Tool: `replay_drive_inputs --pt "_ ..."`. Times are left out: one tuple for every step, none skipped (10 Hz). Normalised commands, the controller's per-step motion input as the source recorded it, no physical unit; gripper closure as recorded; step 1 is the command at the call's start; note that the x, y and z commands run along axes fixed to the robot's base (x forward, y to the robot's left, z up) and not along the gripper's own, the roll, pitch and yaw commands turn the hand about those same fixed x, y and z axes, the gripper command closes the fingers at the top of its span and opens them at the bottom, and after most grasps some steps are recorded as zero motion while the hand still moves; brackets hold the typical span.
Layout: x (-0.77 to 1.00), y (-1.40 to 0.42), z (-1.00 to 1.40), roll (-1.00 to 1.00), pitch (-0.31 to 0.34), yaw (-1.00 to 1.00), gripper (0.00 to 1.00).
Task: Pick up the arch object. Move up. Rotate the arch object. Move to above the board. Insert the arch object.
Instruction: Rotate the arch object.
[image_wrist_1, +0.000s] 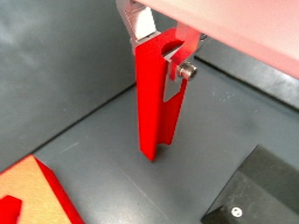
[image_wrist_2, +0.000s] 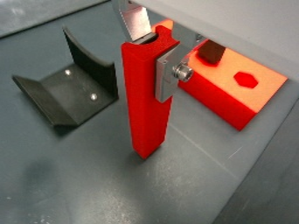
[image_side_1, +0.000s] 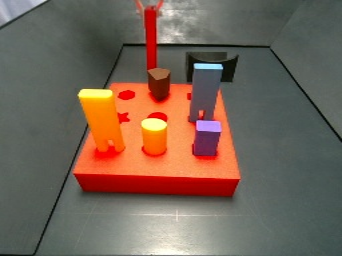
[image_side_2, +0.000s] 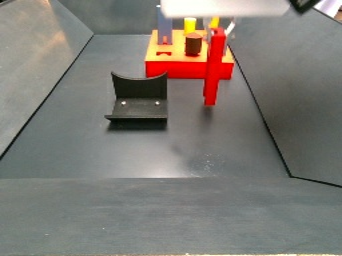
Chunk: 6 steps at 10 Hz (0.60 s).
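The arch object (image_wrist_2: 146, 105) is a tall, narrow, bright red block standing upright. My gripper (image_wrist_2: 152, 52) is shut on its upper end, one silver finger on each side; this also shows in a wrist view (image_wrist_1: 158, 54). In both side views the arch object (image_side_1: 150, 45) (image_side_2: 213, 75) stands beside the board (image_side_1: 160, 170) (image_side_2: 181, 68), with its lower end at or just above the floor. The gripper (image_side_2: 214, 30) is above it. The board's corner shows in both wrist views (image_wrist_1: 30, 197) (image_wrist_2: 239, 96).
The fixture (image_side_2: 138, 98) (image_side_1: 214, 62) (image_wrist_2: 70, 83) stands on the floor near the arch object. The board carries an orange-yellow block (image_side_1: 99, 122), an orange cylinder (image_side_1: 155, 135), a purple block (image_side_1: 207, 138), a blue-grey pillar (image_side_1: 205, 88) and a dark brown peg (image_side_1: 159, 82).
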Motion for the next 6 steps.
replay_drive_inputs --pt "0.01 0.00 -0.27 -0.15 -0.077 -0.01 1.00" --pt "0.00 0.00 0.00 0.05 -0.075 -0.01 0.00" --pt "0.00 0.00 1.00 0.05 -0.064 -0.02 0.00" --pt "-0.01 0.00 1.00 0.05 -0.051 -0.01 0.00" --pt "-0.03 0.00 1.00 0.04 -0.020 -0.01 0.00" --pt "-0.03 0.00 0.92 0.04 -0.001 -0.01 0.00"
